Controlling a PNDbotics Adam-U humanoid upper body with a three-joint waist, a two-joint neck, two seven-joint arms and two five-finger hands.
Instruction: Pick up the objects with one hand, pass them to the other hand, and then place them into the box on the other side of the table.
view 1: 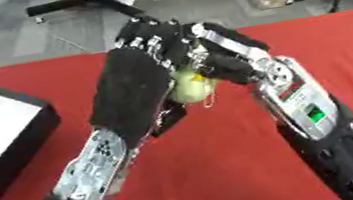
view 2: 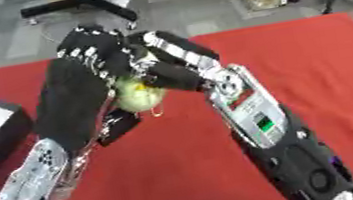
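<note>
Red tabletop (view 1: 226, 165), pale green object (view 1: 192, 88) – between both robot hands, left robot hand (view 1: 138, 85) and right robot hand (view 1: 207, 49) clasping it

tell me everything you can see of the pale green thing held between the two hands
The pale green object is small, rounded and yellowish-green, with a dab of yellow on its right side and a thin loop or cord hanging below it. Its material cannot be made out. It is held up above the red table, between the left hand and the right hand, whose fingers close around it at mid-handover. Most of its upper part is hidden by the fingers.
</note>
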